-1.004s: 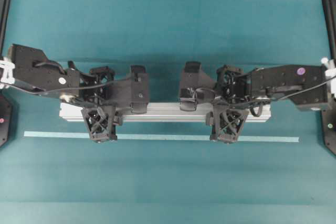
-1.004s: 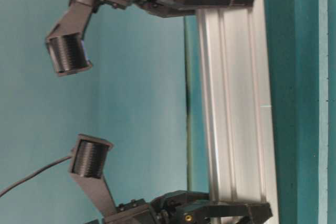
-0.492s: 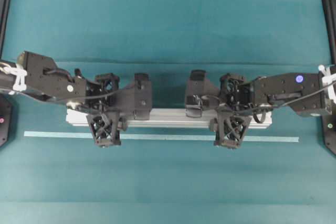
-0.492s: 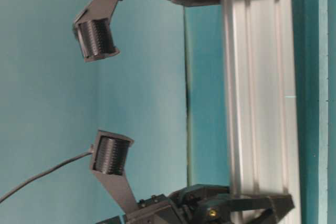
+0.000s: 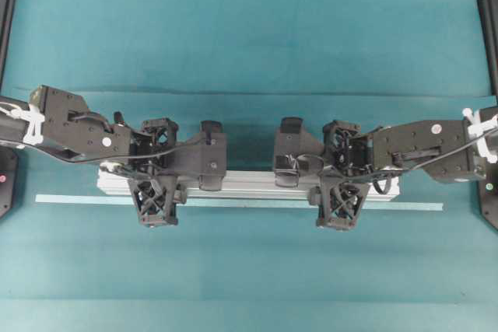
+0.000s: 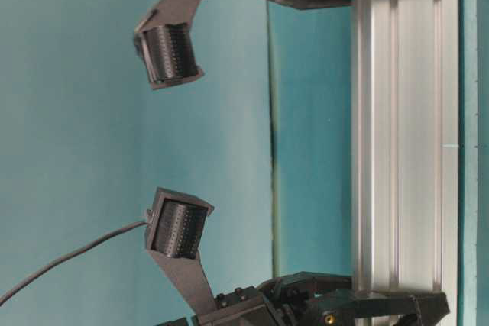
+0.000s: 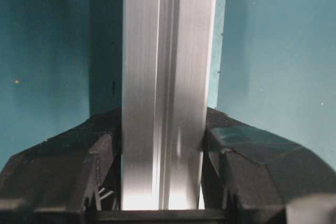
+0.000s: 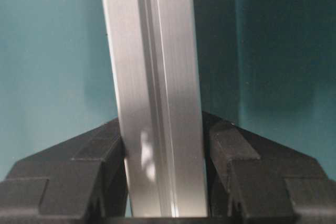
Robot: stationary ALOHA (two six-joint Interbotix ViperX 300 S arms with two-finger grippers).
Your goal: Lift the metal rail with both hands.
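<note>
The metal rail (image 5: 249, 184) is a silver grooved bar lying left to right across the middle of the teal table. My left gripper (image 5: 158, 180) is shut on it near its left end, and my right gripper (image 5: 341, 180) is shut on it near its right end. In the left wrist view the rail (image 7: 165, 77) runs up between the black fingers (image 7: 94, 171), which press both its sides. In the right wrist view the rail (image 8: 152, 66) is clamped the same way between the fingers (image 8: 241, 166). The table-level view shows the rail (image 6: 401, 150) held at both ends. Dark shadow lies beside it.
A thin pale teal tape strip (image 5: 70, 199) runs along the table just in front of the rail, partly covered by the grippers. Black arm bases stand at the left edge (image 5: 6, 176) and right edge (image 5: 489, 184). The two wrist camera housings (image 6: 172, 51) hang above the rail.
Both grippers, still shut on the rail, have carried it toward the tape strip and the table's front. The arms have drawn in and shifted with it.
</note>
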